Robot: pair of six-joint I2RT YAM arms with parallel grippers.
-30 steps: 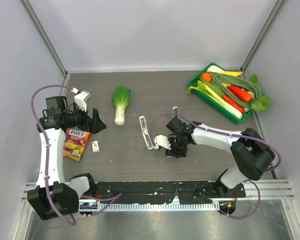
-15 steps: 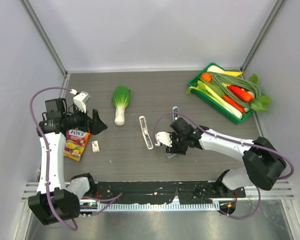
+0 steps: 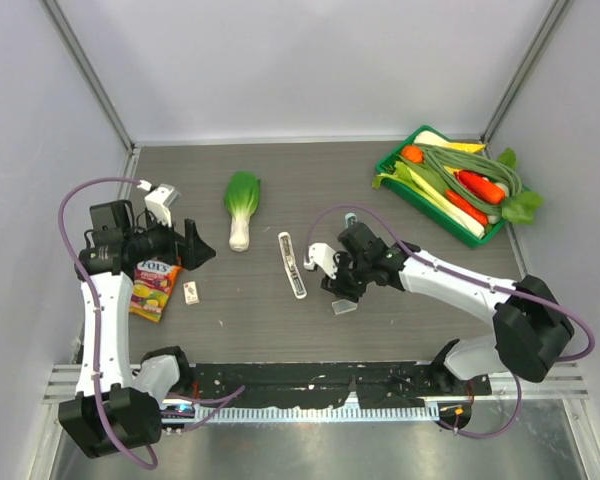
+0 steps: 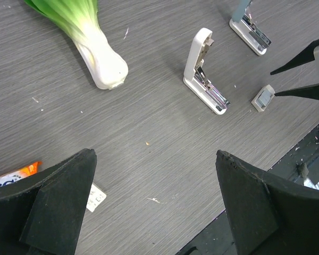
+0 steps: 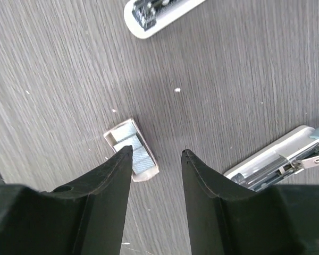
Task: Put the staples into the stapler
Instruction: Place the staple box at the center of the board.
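The stapler [image 3: 293,265] lies open mid-counter [image 3: 260,330], well apart from the staple box [image 3: 191,292] by the candy bag [image 3: 152,285]. The right gripper [image 5: 157,152], jaws apart and empty, hangs over an open staple tray [image 5: 132,152]; both wrist views show the silvery strips inside. The left gripper [image 4: 154,159] has its jaws wide and empty.

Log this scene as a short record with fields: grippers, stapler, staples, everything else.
left gripper: open, empty, over bare table
right gripper: open, empty, tips down beside the open staple tray
stapler: hinged open, metal channel exposed
open staple tray: on the table, silvery staples inside
staple box: right of the candy bag
second stapler: blue-grey part, beyond the white one
other: bok choy; green tray of vegetables, far right
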